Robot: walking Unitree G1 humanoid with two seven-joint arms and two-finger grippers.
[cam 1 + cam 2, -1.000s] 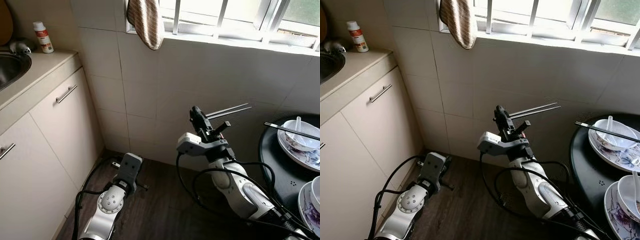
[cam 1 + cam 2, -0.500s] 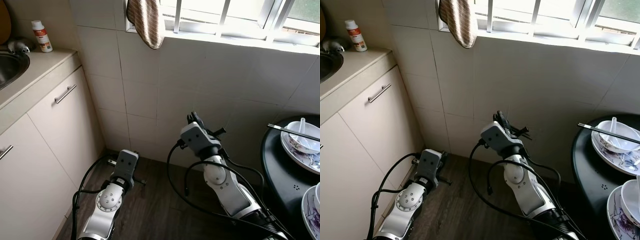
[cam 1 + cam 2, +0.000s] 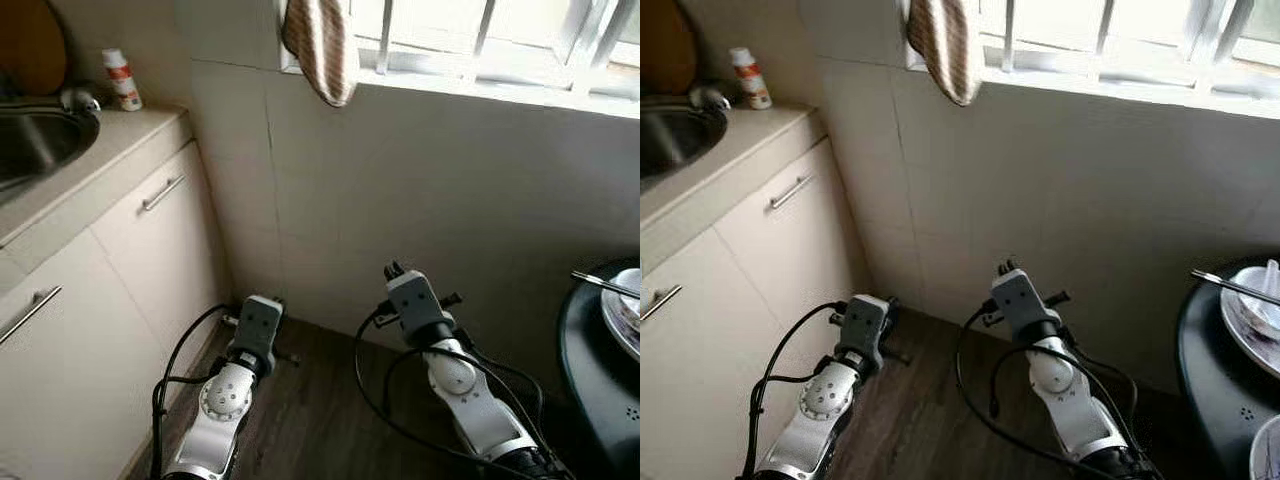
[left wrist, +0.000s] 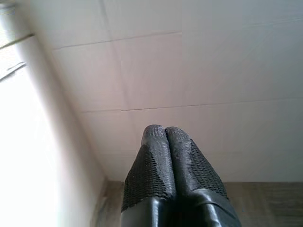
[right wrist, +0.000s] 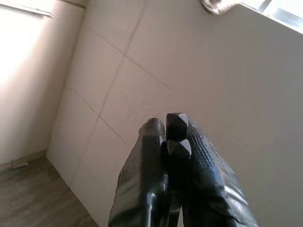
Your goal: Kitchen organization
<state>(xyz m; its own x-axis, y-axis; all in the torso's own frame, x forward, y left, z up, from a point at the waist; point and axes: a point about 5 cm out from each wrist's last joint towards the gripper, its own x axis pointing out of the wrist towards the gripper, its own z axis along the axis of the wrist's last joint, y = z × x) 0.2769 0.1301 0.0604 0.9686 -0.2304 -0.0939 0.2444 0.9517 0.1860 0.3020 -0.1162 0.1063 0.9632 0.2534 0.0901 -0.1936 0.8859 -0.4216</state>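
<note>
My right gripper point(image 5: 171, 126) is shut on a pair of dark chopsticks point(image 5: 178, 136), whose faceted ends poke out between the fingers, the sticks running down below them. The right arm point(image 3: 420, 308) is held low in front of that wall. The left arm point(image 3: 256, 326) is low beside it, and my left gripper point(image 4: 165, 130) is shut with nothing in it. At the far right a black round table point(image 3: 592, 352) carries a patterned plate point(image 3: 622, 320) with another pair of chopsticks point(image 3: 603, 285) laid across it.
A counter with a steel sink point(image 3: 40, 145) and a white bottle point(image 3: 121, 80) runs along the left, above cream cabinet doors point(image 3: 150, 250). A striped cloth point(image 3: 322, 45) hangs from the barred window ledge. Dark wood floor lies between cabinets and table.
The right wrist turned and dropped, so the chopsticks now point down instead of out to the right. The camera has swung left, bringing more sink and less table into view.
</note>
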